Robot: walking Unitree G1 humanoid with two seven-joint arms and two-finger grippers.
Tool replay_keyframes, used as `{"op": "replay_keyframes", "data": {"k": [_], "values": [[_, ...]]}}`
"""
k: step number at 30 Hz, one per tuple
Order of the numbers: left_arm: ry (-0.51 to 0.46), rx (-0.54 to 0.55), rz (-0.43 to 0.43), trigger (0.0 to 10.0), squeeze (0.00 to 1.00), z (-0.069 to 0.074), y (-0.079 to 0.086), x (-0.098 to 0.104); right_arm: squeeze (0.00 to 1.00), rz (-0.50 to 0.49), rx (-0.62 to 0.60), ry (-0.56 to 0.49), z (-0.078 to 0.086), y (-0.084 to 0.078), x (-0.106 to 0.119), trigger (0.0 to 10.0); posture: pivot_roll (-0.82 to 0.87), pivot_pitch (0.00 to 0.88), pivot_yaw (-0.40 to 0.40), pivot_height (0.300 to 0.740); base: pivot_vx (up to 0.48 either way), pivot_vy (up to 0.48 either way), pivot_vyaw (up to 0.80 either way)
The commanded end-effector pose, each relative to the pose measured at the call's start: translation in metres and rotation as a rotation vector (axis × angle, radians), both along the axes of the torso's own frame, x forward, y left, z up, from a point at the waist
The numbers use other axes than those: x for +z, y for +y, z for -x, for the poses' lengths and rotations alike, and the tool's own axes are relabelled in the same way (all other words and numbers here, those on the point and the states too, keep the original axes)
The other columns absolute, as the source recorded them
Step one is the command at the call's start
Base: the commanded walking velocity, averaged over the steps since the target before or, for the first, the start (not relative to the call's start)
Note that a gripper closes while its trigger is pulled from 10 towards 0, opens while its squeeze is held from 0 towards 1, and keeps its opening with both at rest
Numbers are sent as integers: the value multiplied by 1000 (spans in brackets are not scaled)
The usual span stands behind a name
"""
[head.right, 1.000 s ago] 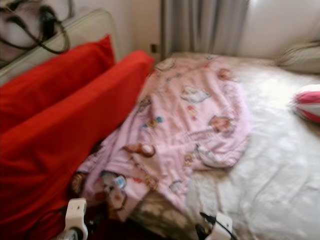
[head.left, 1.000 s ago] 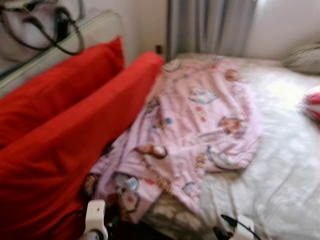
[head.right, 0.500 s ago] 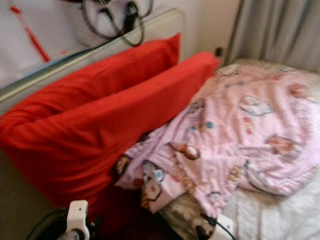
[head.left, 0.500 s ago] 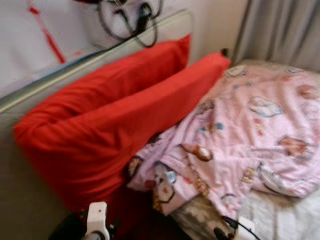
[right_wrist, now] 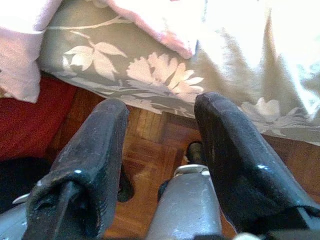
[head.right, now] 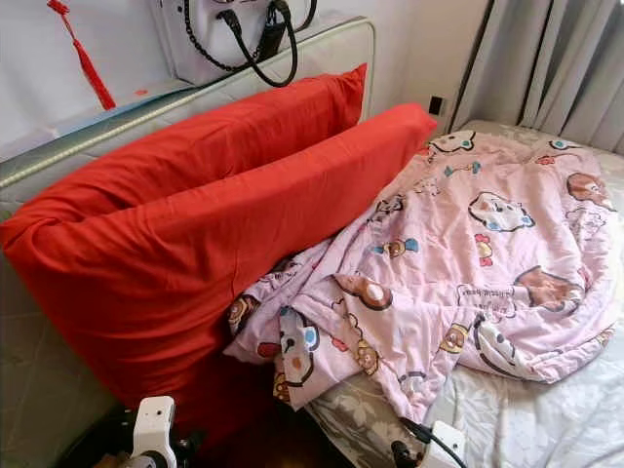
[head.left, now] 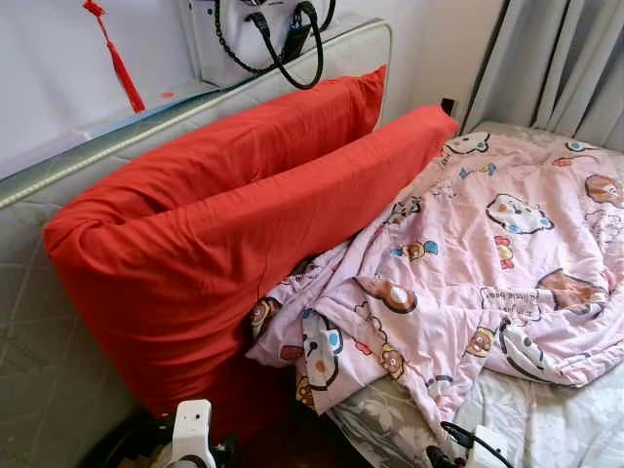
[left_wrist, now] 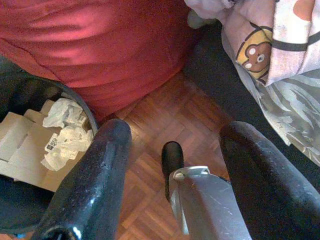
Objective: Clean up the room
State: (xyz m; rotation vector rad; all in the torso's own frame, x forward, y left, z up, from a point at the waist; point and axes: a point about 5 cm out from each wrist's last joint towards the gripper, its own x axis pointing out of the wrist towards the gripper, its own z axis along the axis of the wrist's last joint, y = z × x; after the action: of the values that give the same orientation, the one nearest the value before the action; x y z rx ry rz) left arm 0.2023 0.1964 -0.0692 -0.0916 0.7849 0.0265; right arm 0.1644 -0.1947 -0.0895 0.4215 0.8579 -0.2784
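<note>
My left claw (left_wrist: 172, 150) hangs low over the parquet floor (left_wrist: 165, 117), fingers spread, holding nothing — my right claw (right_wrist: 160, 150) likewise, by the bed's edge. The pink cartoon blanket (head.left: 468, 263) lies crumpled on the bed (head.left: 546, 409), spilling over its edge against the red pillows (head.left: 224, 224).

A grey pleated curtain (head.left: 561, 63) hangs behind the bed. A red tassel (head.left: 115, 57) dangles on the white wall (head.left: 58, 78). Parquet wooden floor (left_wrist: 165, 125) lies below.
</note>
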Motion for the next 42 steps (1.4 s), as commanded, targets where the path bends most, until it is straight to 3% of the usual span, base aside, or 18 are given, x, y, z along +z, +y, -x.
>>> {"op": "replay_keyframes", "data": {"k": [1,7,22,24,30,38,40,42], "values": [[1,0,0,10000,0,0,0,0,0,1,-37,-22,-4,-3,2,10000,87,38,26,740,262,0,-738],[-4,7,3,10000,0,-1,0,0,0,15,-25,-35,-8,-5,5,10000,84,46,23,740,274,0,-600],[-13,20,-7,10000,0,-2,2,2,0,14,9,-134,-29,4,15,10000,86,56,22,740,170,0,0],[-26,15,-4,10000,0,-5,2,3,0,18,57,-157,-33,7,18,10000,82,57,23,740,0,0,0],[-102,5,11,10000,0,-19,0,13,0,39,132,-237,-48,13,27,10000,79,60,23,740,0,0,0],[-327,2,65,10000,0,-47,-4,40,0,81,210,-395,-71,17,47,10000,85,65,18,740,0,0,0],[-349,2,68,10000,0,-48,-4,42,0,84,211,-409,-72,18,48,10000,85,65,18,740,0,0,0],[-387,-3,71,10000,0,-49,-4,46,0,106,285,-397,-71,23,47,10000,73,62,14,740,0,0,0]]}}
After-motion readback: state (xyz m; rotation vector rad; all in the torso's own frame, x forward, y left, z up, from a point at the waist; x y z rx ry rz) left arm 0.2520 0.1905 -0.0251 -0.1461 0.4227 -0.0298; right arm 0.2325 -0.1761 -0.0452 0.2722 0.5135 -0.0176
